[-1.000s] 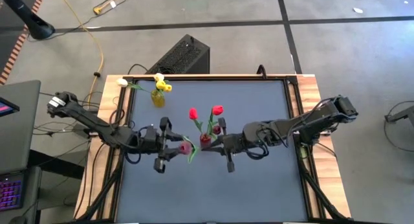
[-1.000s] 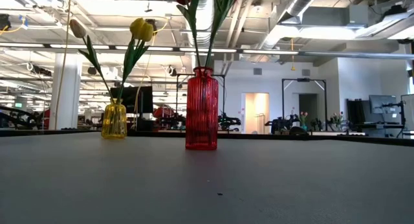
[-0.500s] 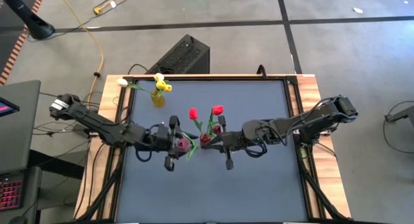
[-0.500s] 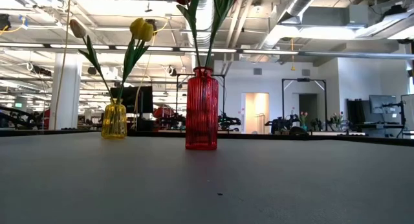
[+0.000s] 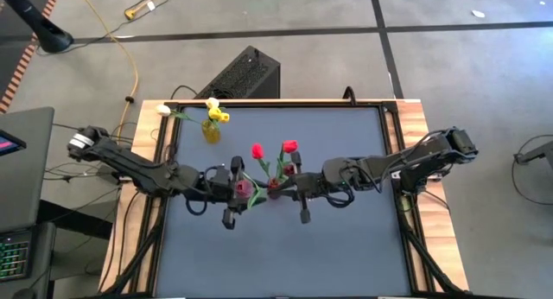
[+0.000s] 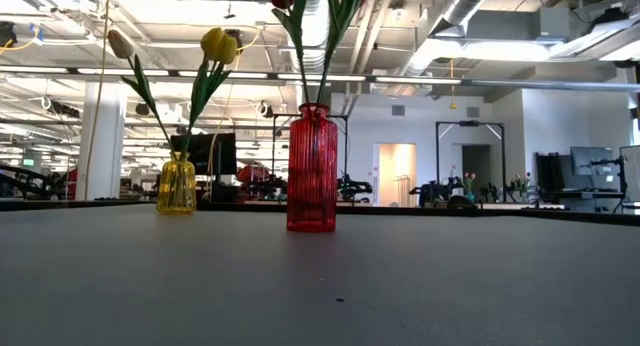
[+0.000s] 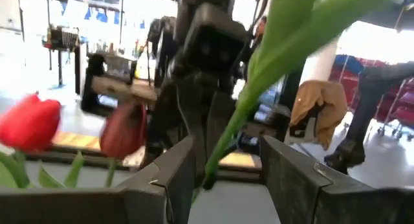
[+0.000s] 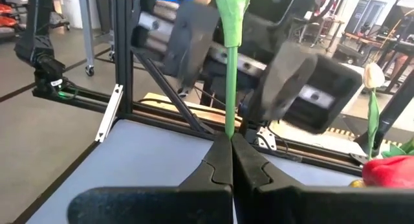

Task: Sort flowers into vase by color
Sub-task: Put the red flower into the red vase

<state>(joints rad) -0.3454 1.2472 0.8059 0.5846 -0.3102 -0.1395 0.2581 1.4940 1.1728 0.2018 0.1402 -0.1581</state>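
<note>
Open workshop floor behind, dark table top under me, wooden edges. Yellow vase stood at the far left part of the table with yellow and cream tulips in it; red vase stood mid-table with red tulips up out of it. Both my arms met just beside the red vase, high above the surface, which I took as why neither showed in the low view. My right gripper was pinched shut on a thin green stem, gripped low so the stem stood straight up from the fingertips. My left gripper faced it from the other side, fingers set apart with a green stem passing up between them; couldn't tell whether the pads actually touched it. In the high view a dark maroon tulip sat right at my left gripper, with a green leaf below it, just left of the red vase. Whether the two wrist views showed one and the same stem I couldn't tell. Looked to me like a handover or re-grip held in the air so the stem end could be aimed into the vase neck. Judged the maroon one bound for the red vase, not in yet. Risk: thin stem slipping or bending between two grips.
</note>
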